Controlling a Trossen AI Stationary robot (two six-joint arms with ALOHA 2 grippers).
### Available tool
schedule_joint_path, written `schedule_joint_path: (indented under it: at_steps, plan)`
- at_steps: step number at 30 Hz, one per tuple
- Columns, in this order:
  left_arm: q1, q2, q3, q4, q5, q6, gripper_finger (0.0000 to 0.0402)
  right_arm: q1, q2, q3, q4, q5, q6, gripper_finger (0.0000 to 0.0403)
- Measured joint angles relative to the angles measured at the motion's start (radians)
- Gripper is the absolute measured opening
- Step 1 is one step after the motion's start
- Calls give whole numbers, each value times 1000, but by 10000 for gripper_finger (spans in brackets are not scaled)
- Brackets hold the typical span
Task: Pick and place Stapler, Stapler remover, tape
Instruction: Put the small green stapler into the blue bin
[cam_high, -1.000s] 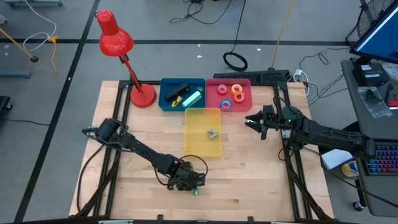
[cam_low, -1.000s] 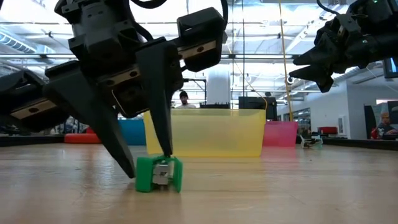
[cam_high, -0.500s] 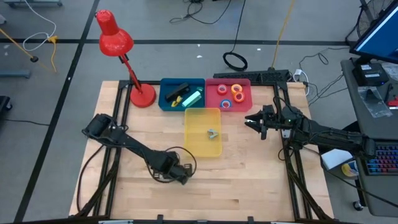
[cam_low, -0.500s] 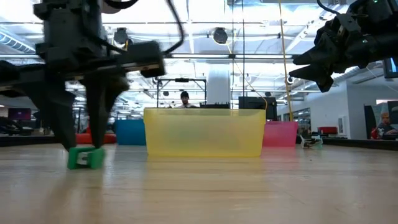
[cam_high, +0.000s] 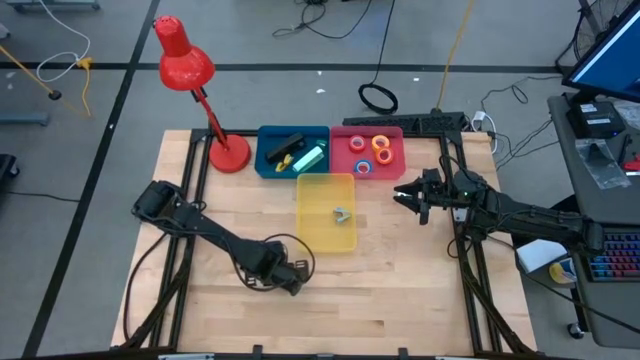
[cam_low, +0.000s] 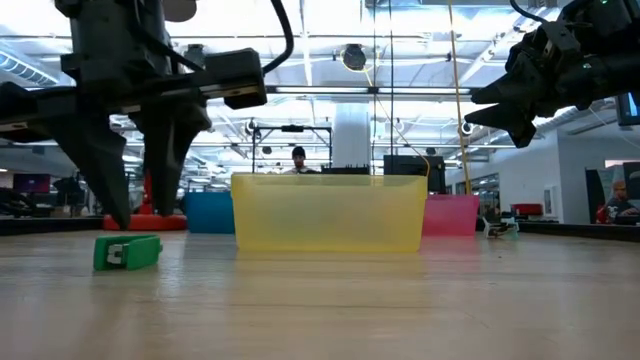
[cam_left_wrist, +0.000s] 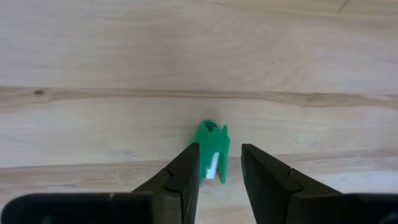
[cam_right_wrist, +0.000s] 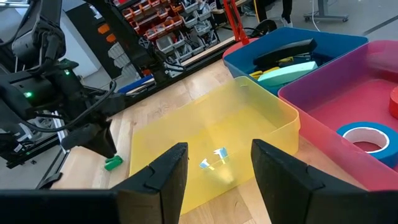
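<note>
Near the worktop's (cam_high: 400, 300) front edge, left pincer (cam_low: 135, 215) open above the green staple remover (cam_low: 127, 252), ungripped; probably closing, lifting toward the yellow bin (cam_high: 326, 212) next; right pincer (cam_high: 408, 197) idle, parted.

Pale wood table (cam_high: 400, 270), translucent yellow plastic bin (cam_low: 330, 212)

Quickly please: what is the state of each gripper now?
Left gripper: open, above the green stapler remover on the table, not holding it.
Right gripper: open, empty.
</note>
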Motion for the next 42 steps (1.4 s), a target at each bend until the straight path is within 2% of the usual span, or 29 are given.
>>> schedule_joint_path:
  at_steps: [24,32,42]
  plan:
    - [-5,-2,3,-1,-9,11,117,0,0,0,0,0,4,169]
    - [-5,-3,3,5,74,74,117,0,0,0,0,0,4,169]
    - [-5,-3,4,-5,72,66,118,0,0,0,0,0,4,169]
